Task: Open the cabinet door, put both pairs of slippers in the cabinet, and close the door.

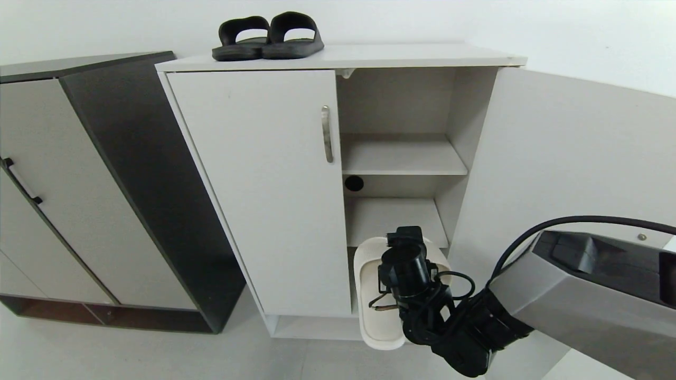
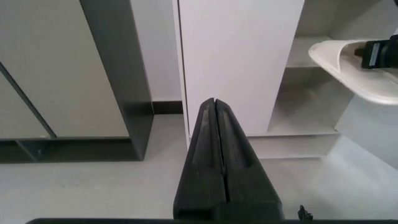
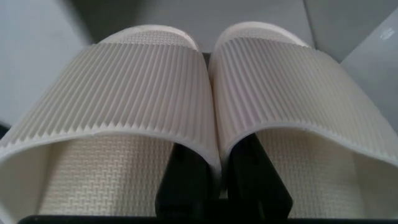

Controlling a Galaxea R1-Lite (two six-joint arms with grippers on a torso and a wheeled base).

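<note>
Your right gripper (image 1: 405, 237), low centre in the head view, is clamped on the paired cream slippers (image 1: 372, 295), their long axis pointing up-frame into the open cabinet (image 1: 475, 105) just ahead.

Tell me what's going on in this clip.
The right gripper is shut on the white slippers, holding the pair together low at the open right side of the cabinet. Its right door stands open; the left door is closed. The black slippers sit on top. The left gripper is shut and holds nothing.
</note>
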